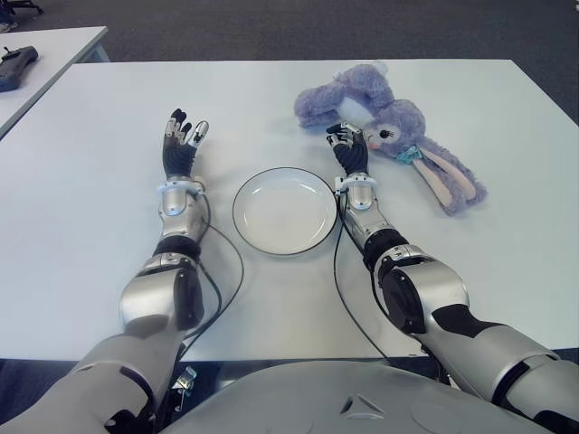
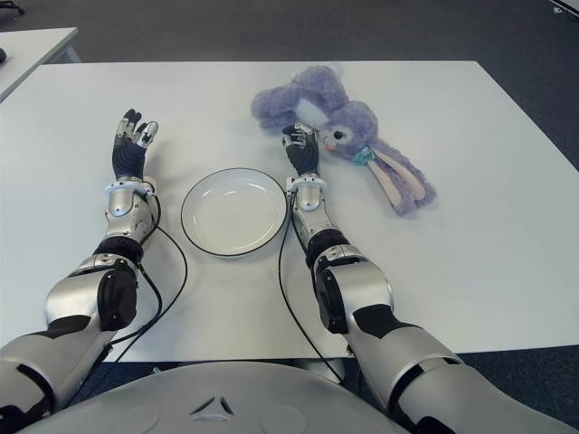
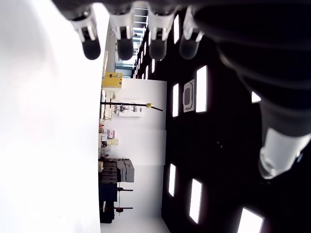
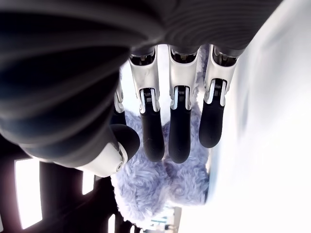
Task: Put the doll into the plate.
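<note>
**Q:** Closest to the head camera, what showed?

**A:** Both forearms, stretched out over the white table (image 1: 81,208). Between them sat the white plate (image 1: 284,211), holding nothing. Beyond it, the right hand (image 1: 347,145) had its fingers half curled and gripped nothing, its fingertips right at the purple plush rabbit (image 1: 384,122), which lay on its side on the tabletop, ears trailing away to the right. I couldn't tell whether they touched. The left hand (image 1: 181,137) showed left of the plate, fingers spread, idle.

**Q:** And the left wrist camera?

**A:** Four straight fingertips (image 3: 125,46) and the thumb, nothing between them. Past them ran the table edge and a room with shelving and dark panels set with bright rectangles.

**Q:** The right wrist?

**A:** Black-tipped fingers half curled, the rabbit's fur (image 4: 155,191) directly beyond them, not enclosed.

**Q:** Which step was that?

**A:** The reach, I'd judge; no grasp was made yet. The next move called for closing the fingers around the body or head, lifting, and carrying it back toward the plate.

**Q:** The room?

**A:** Dark carpet, and another table (image 1: 54,50) at far left with a dark controller-like device (image 1: 16,65).
</note>
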